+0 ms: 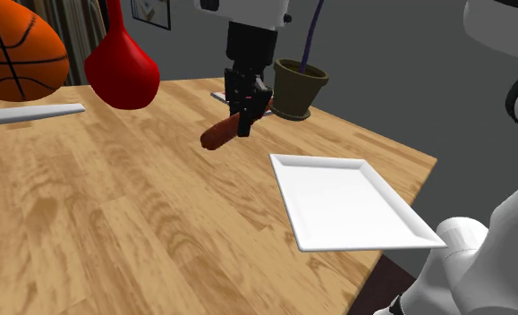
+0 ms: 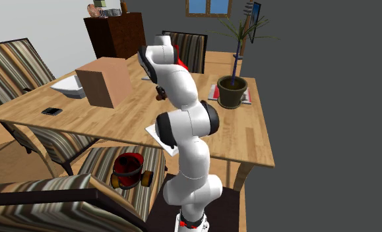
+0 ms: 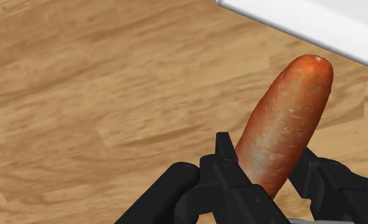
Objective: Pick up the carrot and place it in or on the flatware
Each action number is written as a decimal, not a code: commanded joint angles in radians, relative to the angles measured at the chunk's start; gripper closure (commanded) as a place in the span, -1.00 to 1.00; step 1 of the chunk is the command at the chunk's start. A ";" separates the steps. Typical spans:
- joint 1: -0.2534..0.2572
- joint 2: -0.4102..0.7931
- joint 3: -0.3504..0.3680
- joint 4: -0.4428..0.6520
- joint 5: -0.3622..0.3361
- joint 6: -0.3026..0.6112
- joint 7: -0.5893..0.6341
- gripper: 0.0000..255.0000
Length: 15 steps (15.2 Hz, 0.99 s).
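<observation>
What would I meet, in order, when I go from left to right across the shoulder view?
Basketball → red vase → reddish-orange carrot, clasped in the black gripper → white rectangular plate. I leave out the plant pot, because it overlaps the plate's span.

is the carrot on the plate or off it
Off it. The carrot is clasped in the hand over the wooden table, beside the white plate, which has nothing on it.
</observation>
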 commanded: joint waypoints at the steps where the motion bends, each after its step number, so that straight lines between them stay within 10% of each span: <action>1: -0.007 -0.080 -0.010 -0.091 0.010 0.012 -0.018 1.00; 15: -0.011 -0.624 -0.083 -0.551 0.032 -0.077 -0.098 1.00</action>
